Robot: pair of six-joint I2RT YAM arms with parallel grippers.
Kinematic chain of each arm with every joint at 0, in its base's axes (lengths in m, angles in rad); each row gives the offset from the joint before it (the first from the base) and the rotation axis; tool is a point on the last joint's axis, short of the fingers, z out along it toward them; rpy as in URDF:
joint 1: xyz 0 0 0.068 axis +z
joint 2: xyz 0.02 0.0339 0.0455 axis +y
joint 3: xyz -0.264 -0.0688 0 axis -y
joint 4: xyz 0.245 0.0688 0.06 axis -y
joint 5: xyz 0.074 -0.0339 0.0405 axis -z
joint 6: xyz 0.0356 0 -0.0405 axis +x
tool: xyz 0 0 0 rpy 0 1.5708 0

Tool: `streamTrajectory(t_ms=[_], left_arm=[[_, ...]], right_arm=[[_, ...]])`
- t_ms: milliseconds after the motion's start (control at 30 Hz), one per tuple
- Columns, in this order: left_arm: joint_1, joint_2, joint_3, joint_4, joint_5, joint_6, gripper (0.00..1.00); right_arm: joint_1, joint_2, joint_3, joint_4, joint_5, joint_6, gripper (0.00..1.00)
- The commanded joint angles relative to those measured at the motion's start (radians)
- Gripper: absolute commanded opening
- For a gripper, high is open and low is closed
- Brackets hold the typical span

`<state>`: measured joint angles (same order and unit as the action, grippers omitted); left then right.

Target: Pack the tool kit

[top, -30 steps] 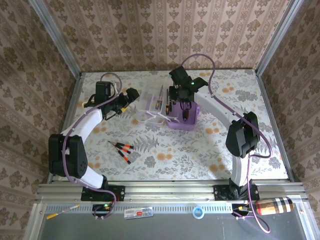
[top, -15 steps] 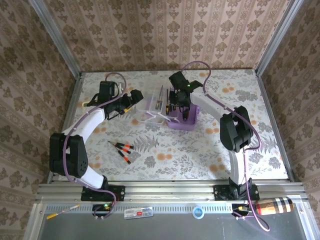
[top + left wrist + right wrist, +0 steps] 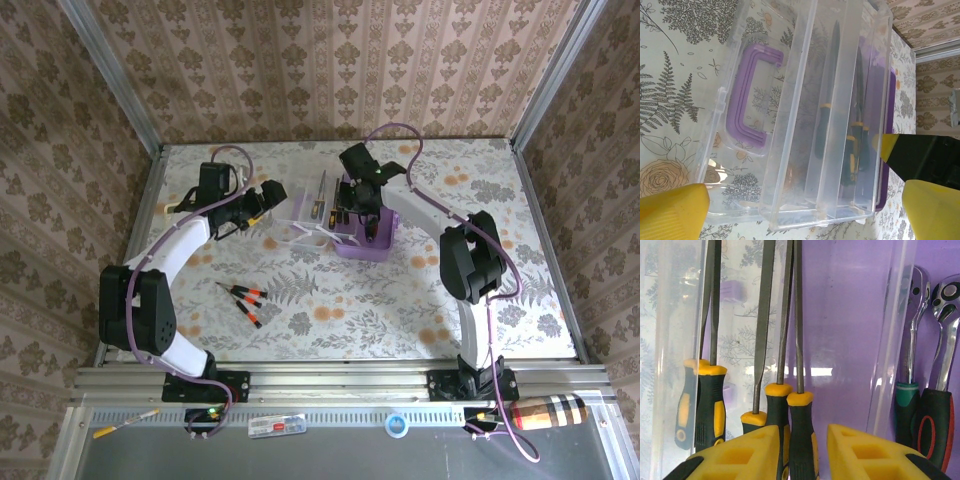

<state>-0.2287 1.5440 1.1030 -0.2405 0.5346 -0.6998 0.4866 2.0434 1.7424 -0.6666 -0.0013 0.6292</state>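
Where patterned walls point(image 3: 300, 60) close three sides of the flowered table point(image 3: 480, 300), the purple box point(image 3: 372, 243) sits toward its far middle. Bare tabletop lies right of the box, and three loose screwdrivers point(image 3: 245, 297) lie near-left of it. Left of the box, the left gripper point(image 3: 268, 196) gapes empty over the clear tray point(image 3: 830, 125). Over the box, the right gripper point(image 3: 804, 450) is slightly parted around a screwdriver handle point(image 3: 800, 417), not pinching it.

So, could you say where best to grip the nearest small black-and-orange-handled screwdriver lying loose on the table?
Across the thick handle, from straight above. The screwdriver lies flat on the floral-patterned table, and its near end splays clear of the neighbouring screwdriver.
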Motion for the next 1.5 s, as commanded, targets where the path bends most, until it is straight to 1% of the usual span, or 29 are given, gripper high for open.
streamTrajectory(t_ms=[0, 167, 300, 467, 633, 700, 733, 833, 967, 1033, 1133, 1233, 1267, 1300, 1367, 1433, 1467], left_arm=[[-0.006, 0.013, 0.038, -0.013, 0.003, 0.036, 1.00], [-0.023, 0.050, 0.071, -0.033, 0.047, 0.071, 1.00], [-0.060, 0.105, 0.106, -0.042, 0.083, 0.089, 1.00], [-0.107, 0.149, 0.118, -0.004, 0.093, 0.049, 1.00], [-0.194, 0.123, 0.124, -0.001, 0.063, 0.031, 1.00], [-0.222, 0.111, 0.133, 0.000, 0.036, 0.026, 1.00], [-0.261, 0.109, 0.135, 0.002, 0.024, 0.025, 1.00], [-0.309, 0.114, 0.139, 0.004, -0.003, 0.009, 1.00], [-0.344, 0.097, 0.108, 0.013, -0.020, -0.004, 1.00], [-0.354, 0.066, 0.101, -0.013, -0.045, 0.015, 1.00], [-0.332, 0.003, 0.115, -0.119, -0.122, 0.086, 1.00], [-0.258, -0.062, 0.137, -0.217, -0.151, 0.145, 1.00], [-0.235, -0.088, 0.139, -0.247, -0.157, 0.162, 1.00], [-0.176, -0.117, 0.137, -0.272, -0.161, 0.177, 1.00], [-0.103, -0.182, 0.115, -0.309, -0.173, 0.192, 1.00], [-0.027, -0.254, 0.063, -0.339, -0.185, 0.189, 1.00], [0.014, -0.297, 0.021, -0.351, -0.189, 0.180, 1.00]], right_arm=[[-0.011, -0.065, -0.021, -0.007, 0.009, 0.002, 0.34], [-0.016, -0.192, -0.074, -0.007, 0.038, -0.021, 0.39], [-0.034, -0.317, -0.181, 0.003, 0.044, -0.031, 0.45], [-0.069, -0.489, -0.357, 0.038, 0.040, -0.026, 0.48], [-0.116, -0.623, -0.473, 0.026, 0.035, -0.046, 0.50], [-0.129, -0.645, -0.501, 0.021, 0.031, -0.054, 0.50], [-0.136, -0.677, -0.513, 0.021, 0.030, -0.056, 0.50], [-0.152, -0.703, -0.530, 0.019, 0.018, -0.056, 0.51], [-0.156, -0.717, -0.528, 0.015, -0.003, -0.057, 0.51], [-0.155, -0.722, -0.526, 0.012, -0.015, -0.057, 0.51], [-0.148, -0.718, -0.512, 0.002, -0.040, -0.062, 0.52], [-0.076, -0.705, -0.475, -0.020, -0.021, -0.095, 0.52], [-0.033, -0.692, -0.452, -0.039, 0.009, -0.111, 0.52], [0.014, -0.679, -0.425, -0.057, 0.042, -0.127, 0.53], [0.106, -0.628, -0.373, -0.082, 0.076, -0.150, 0.52], [0.203, -0.563, -0.313, -0.100, 0.106, -0.173, 0.51], [0.258, -0.524, -0.282, -0.112, 0.127, -0.184, 0.49]])
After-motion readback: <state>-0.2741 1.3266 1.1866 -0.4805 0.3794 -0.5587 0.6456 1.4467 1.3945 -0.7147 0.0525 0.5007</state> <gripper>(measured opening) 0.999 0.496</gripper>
